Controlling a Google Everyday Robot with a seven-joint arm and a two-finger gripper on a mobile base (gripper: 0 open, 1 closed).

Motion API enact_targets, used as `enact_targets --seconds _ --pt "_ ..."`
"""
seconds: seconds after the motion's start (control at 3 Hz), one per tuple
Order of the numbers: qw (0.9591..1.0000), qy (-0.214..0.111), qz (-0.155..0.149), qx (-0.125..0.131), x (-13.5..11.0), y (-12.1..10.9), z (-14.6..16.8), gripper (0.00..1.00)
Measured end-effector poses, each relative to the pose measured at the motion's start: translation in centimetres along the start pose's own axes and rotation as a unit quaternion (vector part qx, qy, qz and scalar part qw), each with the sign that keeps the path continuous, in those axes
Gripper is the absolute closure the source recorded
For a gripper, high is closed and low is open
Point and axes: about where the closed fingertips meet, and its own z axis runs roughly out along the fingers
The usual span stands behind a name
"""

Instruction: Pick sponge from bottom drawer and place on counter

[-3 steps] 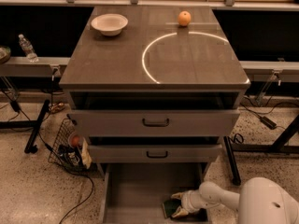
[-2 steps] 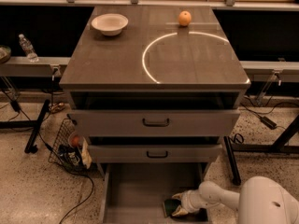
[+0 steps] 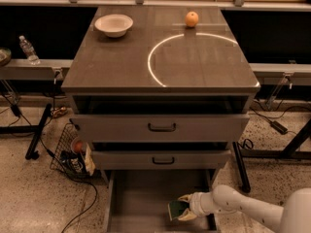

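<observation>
The bottom drawer [image 3: 141,203] is pulled out at the foot of the cabinet, its grey floor showing. The sponge [image 3: 176,210], dark green face with a pale edge, is held above the drawer floor, toward its right side. My gripper [image 3: 181,208] reaches in from the lower right on a white arm, and its pale fingers [image 3: 185,198] sit above and below the sponge, closed around it. The counter [image 3: 160,52] is the grey-brown cabinet top with a white arc, well above the gripper.
A white bowl [image 3: 113,24] and an orange [image 3: 192,18] sit at the back of the counter. Two upper drawers [image 3: 160,127] jut out slightly over the bottom one. A wire basket [image 3: 70,152] and cables lie on the floor to the left; a bottle [image 3: 27,50] stands on the left bench.
</observation>
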Motion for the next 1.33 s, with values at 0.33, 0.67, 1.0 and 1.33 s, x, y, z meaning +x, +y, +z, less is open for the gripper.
enact_targets --seconds 0.33,0.67,1.0,1.33 --pt "0.9982 -0.053 0.009 0.026 -4.3 -1.1 -4.1 1.00" --pt "0.9982 -0.052 0.009 0.026 -4.3 -1.1 -4.1 1.00" --pt "0.9974 -0.046 -0.025 0.050 -7.1 -0.3 -6.6 1.00" --pt "0.9830 0.001 -0.082 0.164 -12.3 -2.5 -16.2 1.00"
